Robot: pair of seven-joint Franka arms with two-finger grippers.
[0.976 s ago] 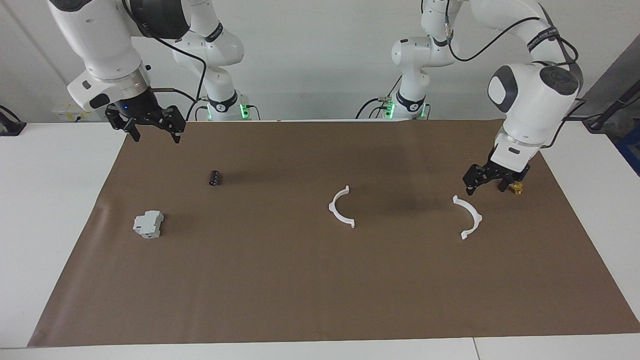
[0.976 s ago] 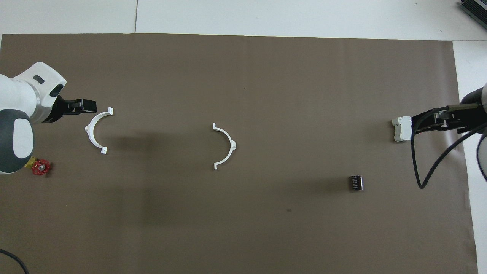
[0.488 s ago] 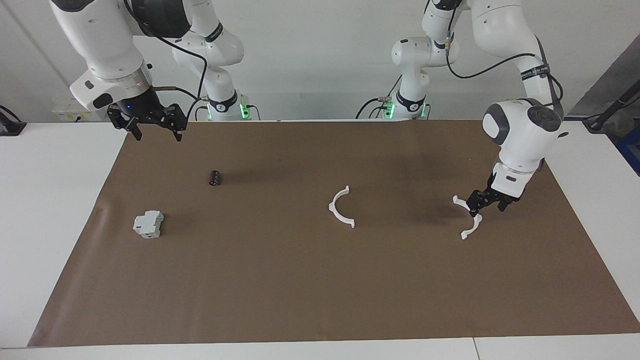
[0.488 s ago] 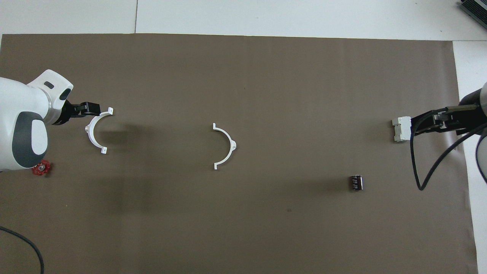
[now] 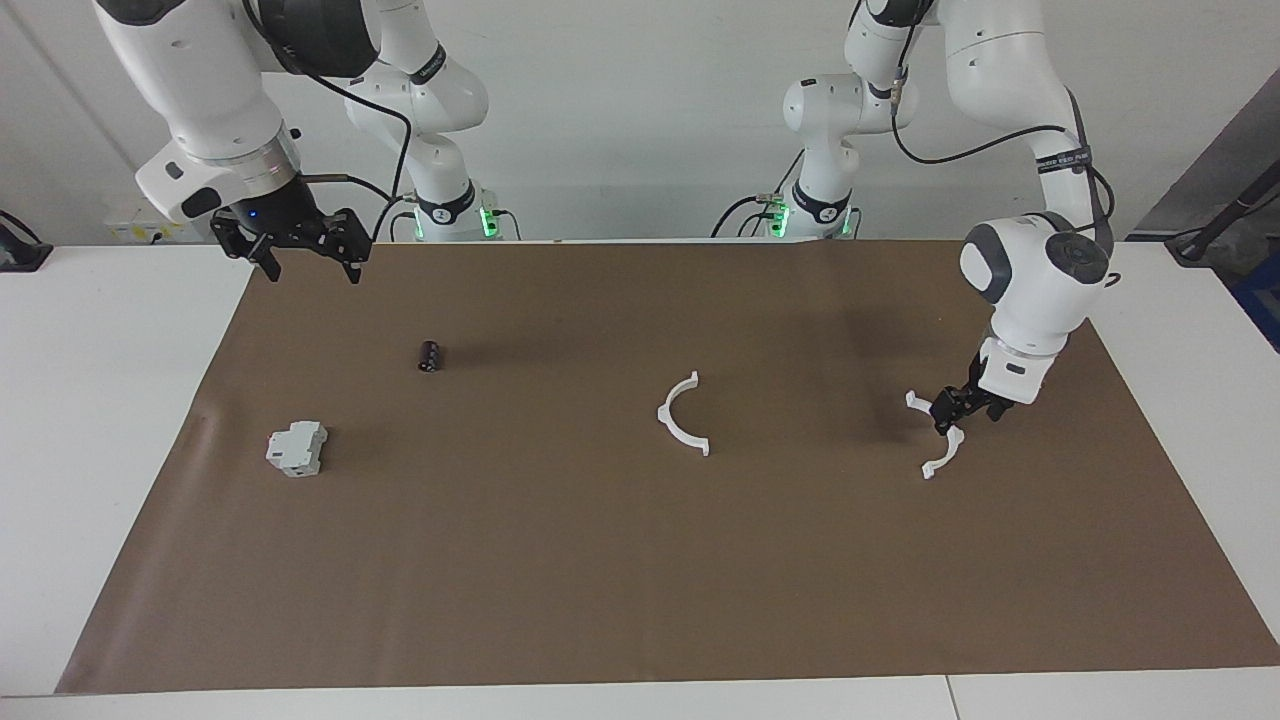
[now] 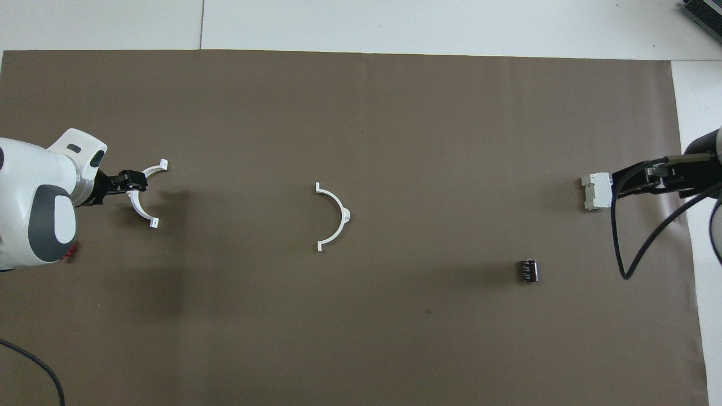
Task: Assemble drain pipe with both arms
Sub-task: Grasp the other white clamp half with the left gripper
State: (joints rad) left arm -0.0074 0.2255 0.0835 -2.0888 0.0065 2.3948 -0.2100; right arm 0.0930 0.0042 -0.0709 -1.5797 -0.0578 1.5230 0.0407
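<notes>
Down at the left arm's end of the brown mat (image 5: 560, 600), our left gripper (image 5: 952, 413) sits low over the mid-curve of one white half-ring arc (image 5: 938, 438), its fingers straddling the plastic; they have not clenched on it. Toward the table's middle from that gripper, well apart, lies the second half-ring arc (image 5: 683, 415). Our right gripper (image 5: 308, 256) waits in the air with fingers spread, over the right arm's end of the mat. Near it lie a small dark cylinder (image 5: 429, 355) and a grey-white boxy block (image 5: 297, 448).
</notes>
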